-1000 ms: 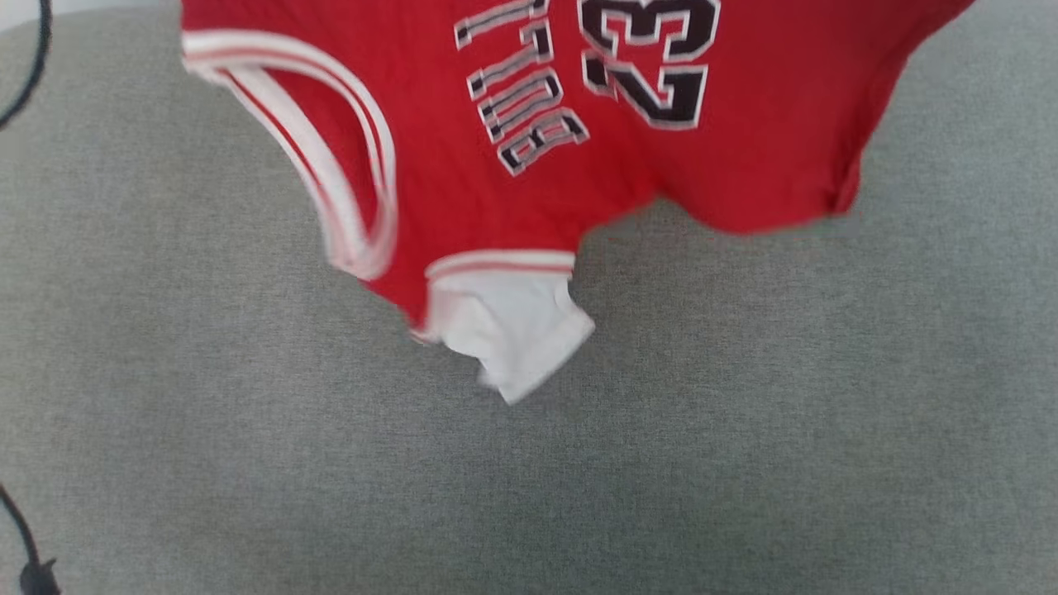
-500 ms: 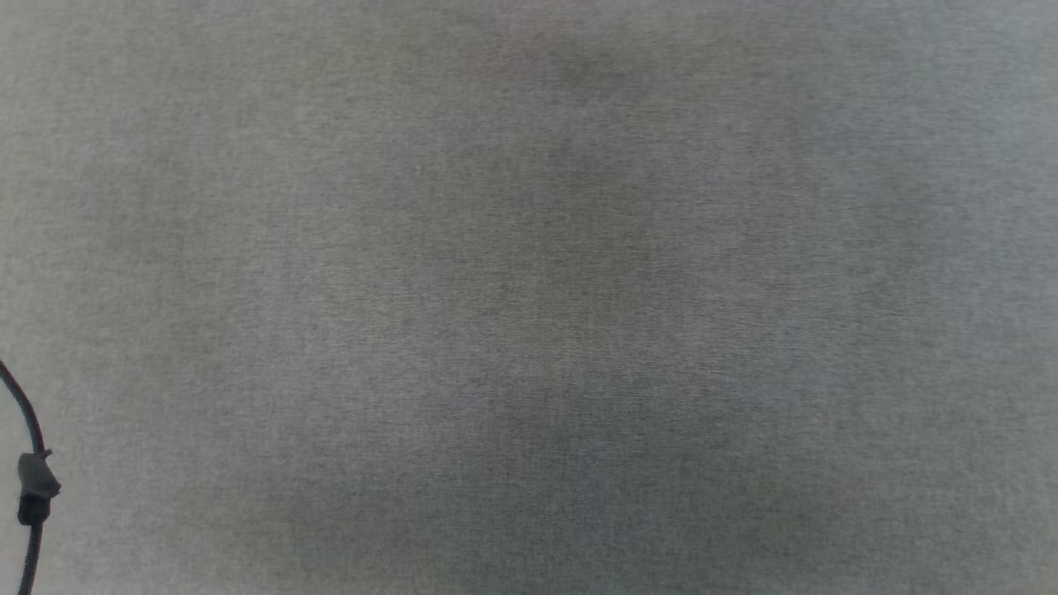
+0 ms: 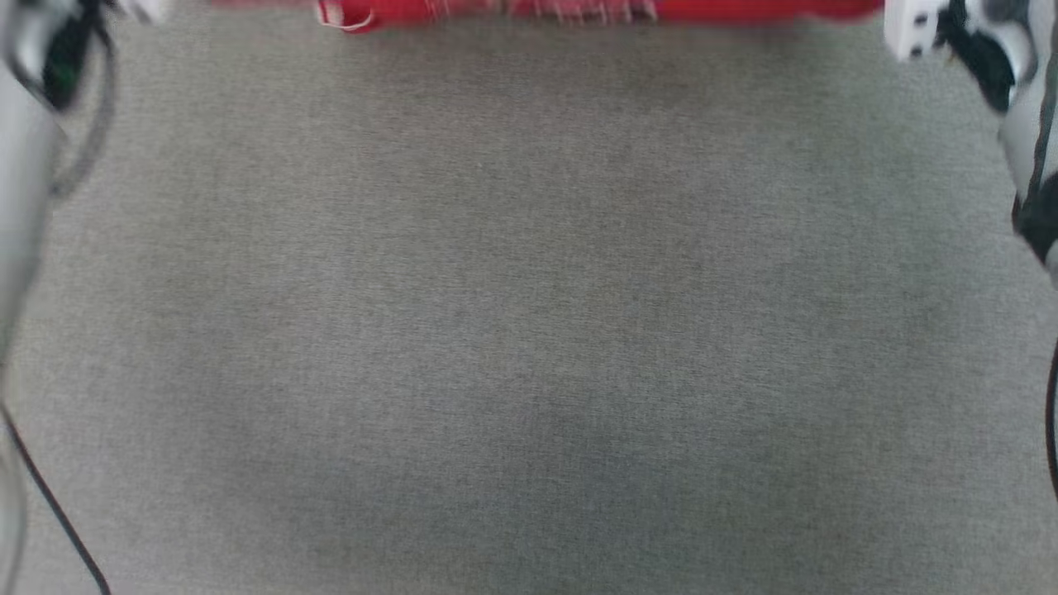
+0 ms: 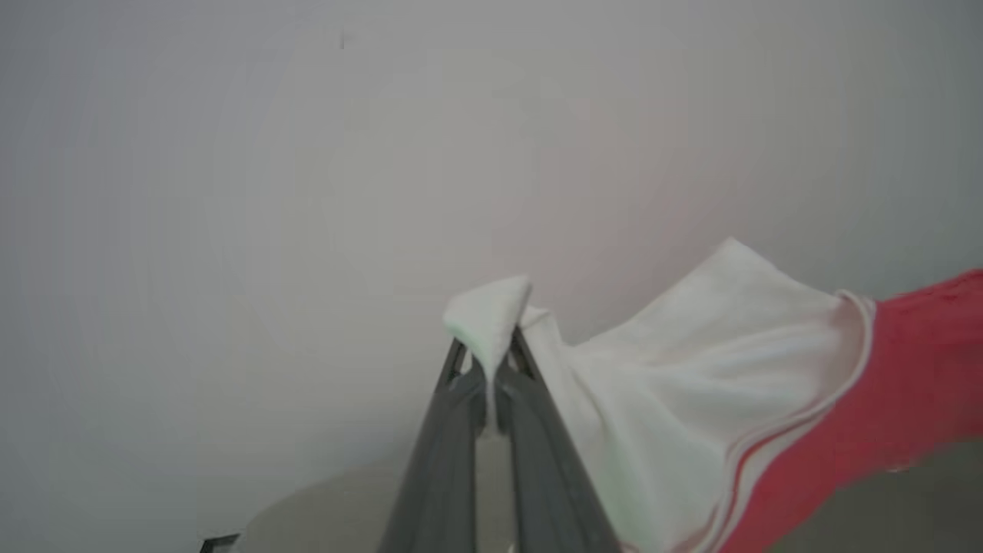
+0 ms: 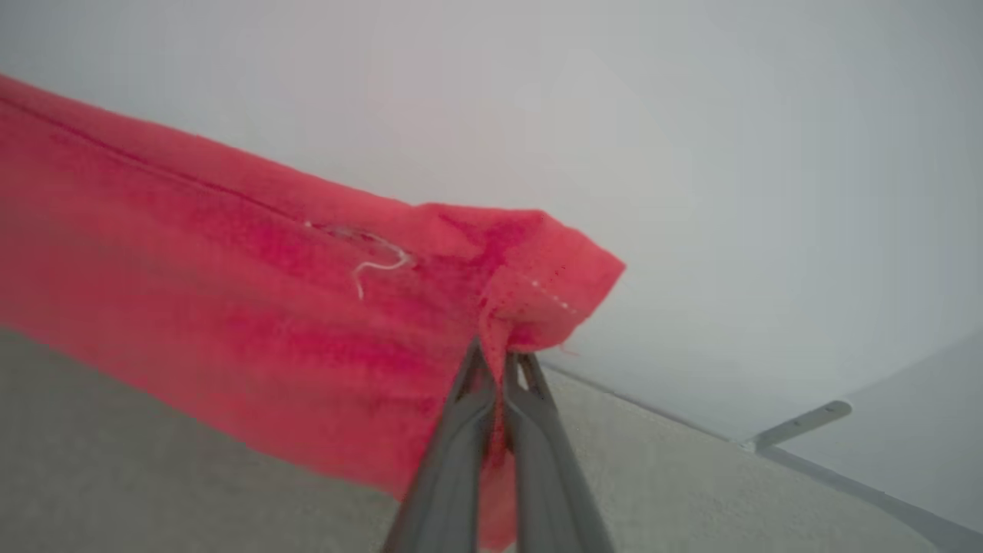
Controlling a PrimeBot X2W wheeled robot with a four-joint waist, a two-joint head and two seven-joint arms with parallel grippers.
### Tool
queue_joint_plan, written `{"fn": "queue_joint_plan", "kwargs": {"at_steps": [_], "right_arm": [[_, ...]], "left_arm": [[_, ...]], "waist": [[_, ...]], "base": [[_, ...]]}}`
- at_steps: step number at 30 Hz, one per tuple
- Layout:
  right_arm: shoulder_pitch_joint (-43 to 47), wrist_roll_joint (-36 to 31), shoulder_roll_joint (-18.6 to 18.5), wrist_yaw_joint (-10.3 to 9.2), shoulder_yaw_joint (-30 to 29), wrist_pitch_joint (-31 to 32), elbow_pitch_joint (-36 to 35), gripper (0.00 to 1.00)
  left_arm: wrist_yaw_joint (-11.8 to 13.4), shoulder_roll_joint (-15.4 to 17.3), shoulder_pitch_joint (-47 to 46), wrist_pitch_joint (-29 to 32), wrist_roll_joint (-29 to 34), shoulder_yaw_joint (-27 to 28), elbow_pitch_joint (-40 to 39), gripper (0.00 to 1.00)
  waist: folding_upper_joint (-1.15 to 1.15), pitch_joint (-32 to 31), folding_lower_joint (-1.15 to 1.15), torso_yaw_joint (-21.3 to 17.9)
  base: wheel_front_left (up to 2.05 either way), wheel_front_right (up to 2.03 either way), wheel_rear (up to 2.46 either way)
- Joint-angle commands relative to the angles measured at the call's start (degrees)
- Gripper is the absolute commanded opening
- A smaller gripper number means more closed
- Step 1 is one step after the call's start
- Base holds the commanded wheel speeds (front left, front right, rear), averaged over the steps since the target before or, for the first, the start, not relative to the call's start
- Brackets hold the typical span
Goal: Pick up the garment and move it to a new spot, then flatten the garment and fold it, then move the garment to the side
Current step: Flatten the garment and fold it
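the left tool (image 4: 490,369) is clenched on a white sleeve end of the garment (image 4: 914,369). the right tool (image 5: 498,365) grips a red corner of it. the garment is stretched between them over the grey counter (image 3: 529,330) and shows as a blurred red strip along the head view's top edge.

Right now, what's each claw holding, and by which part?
Both hold the garment. The left claw pinches the edge of the white sleeve end; the right claw pinches a red corner.
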Motion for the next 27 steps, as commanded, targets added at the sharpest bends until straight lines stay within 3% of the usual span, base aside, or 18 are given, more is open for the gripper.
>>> {"fn": "queue_joint_plan", "kwargs": {"at_steps": [1, 6, 14, 21, 27], "right_arm": [[2.2, 2.3, -1.0, -0.3, 1.1, 1.3, -0.8, 0.0], [8.2, 9.7, -4.3, -0.29, 6.9, 5.9, -7.1, 0.0], [21.9, 22.6, -13.0, -0.25, 11.2, 14.1, -24.2, 0.0], [38.4, 26.9, -19.7, -0.25, 8.2, 19.2, -40.0, 0.0], [52.8, 28.0, -22.5, -0.24, 2.7, 24.6, -51.7, 0.0]], "left_arm": [[-0.2, -0.3, 2.5, 2.2, -1.8, -0.4, -0.2, 0.0], [-0.4, 1.1, 11.0, 10.7, -7.9, -3.2, -6.1, 0.0], [0.5, 7.9, 24.6, 19.2, -15.4, -4.8, -18.4, 0.0], [6.5, 14.8, 37.7, 21.2, -18.1, -5.3, -32.8, 0.0], [12.8, 20.4, 47.0, 22.2, -19.9, -5.8, -43.7, 0.0]], "waist": [[0.0, -0.5, 0.0, 0.6], [0.0, -1.6, 0.0, 0.9], [0.0, -3.1, 0.0, 0.2], [0.0, -4.4, 0.0, -0.5], [0.0, -5.0, 0.0, -0.8]], "base": [[0.0, 0.0, 0.0], [0.0, 0.0, 0.0], [0.0, 0.0, 0.0], [0.0, 0.0, 0.0], [0.0, 0.0, 0.0]]}}
